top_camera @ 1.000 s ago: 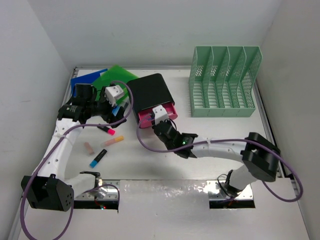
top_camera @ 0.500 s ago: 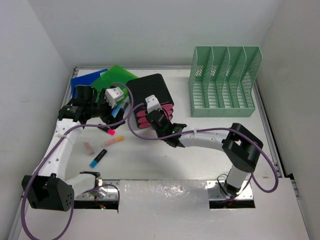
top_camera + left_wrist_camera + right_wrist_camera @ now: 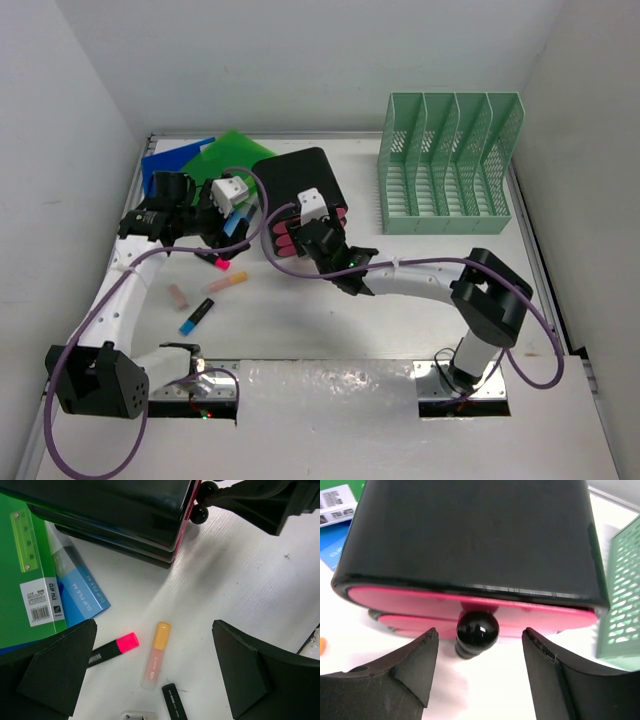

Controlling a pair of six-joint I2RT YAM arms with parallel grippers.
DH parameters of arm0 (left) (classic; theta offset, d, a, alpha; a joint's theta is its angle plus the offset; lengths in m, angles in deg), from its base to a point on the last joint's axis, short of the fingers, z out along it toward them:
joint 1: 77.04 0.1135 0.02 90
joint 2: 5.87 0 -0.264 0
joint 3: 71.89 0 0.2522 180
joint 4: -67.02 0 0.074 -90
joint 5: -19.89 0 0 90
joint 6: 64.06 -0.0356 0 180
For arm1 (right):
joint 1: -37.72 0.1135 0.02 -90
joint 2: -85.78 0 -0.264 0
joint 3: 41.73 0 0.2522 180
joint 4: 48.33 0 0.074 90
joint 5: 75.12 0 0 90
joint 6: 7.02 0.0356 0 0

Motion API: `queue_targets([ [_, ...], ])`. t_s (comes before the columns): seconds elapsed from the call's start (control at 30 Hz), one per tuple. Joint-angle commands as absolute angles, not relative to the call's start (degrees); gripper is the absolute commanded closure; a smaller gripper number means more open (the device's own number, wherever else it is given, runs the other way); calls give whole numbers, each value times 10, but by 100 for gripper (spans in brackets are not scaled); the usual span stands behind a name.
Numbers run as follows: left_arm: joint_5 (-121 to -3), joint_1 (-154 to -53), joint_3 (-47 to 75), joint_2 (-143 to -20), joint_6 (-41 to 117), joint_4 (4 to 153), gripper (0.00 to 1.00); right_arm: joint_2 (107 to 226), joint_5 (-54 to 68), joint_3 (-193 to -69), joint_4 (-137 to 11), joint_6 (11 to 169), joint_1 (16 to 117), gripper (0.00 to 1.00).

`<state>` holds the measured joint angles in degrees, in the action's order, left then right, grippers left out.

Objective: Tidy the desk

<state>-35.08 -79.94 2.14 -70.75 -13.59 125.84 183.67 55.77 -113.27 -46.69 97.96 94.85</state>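
Well, my right gripper (image 3: 480,645) is spread around the pink drawer (image 3: 420,597)'s black knob (image 3: 477,629), untouching; my left gripper (image 3: 154,623) gapes above the orange highlighter (image 3: 156,655).

Drawer box (image 3: 300,180) stands left of rack (image 3: 445,165) on desk (image 3: 300,330).

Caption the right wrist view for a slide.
Right end effector, jaws open, straddles the black knob of a pink drawer in the black drawer box.
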Motion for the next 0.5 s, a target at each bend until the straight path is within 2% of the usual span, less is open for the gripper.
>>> queue_targets([
  [0.0,-342,-792,22,-715,-148,1246,0,1796,532,-1113,-465,1028,948,34],
  [0.3,-346,-788,22,-718,-139,1236,0,1823,525,-1087,-431,1082,948,37],
  [0.47,-351,-788,17,-728,-136,1230,0,1854,525,-1116,-433,1074,943,48],
])
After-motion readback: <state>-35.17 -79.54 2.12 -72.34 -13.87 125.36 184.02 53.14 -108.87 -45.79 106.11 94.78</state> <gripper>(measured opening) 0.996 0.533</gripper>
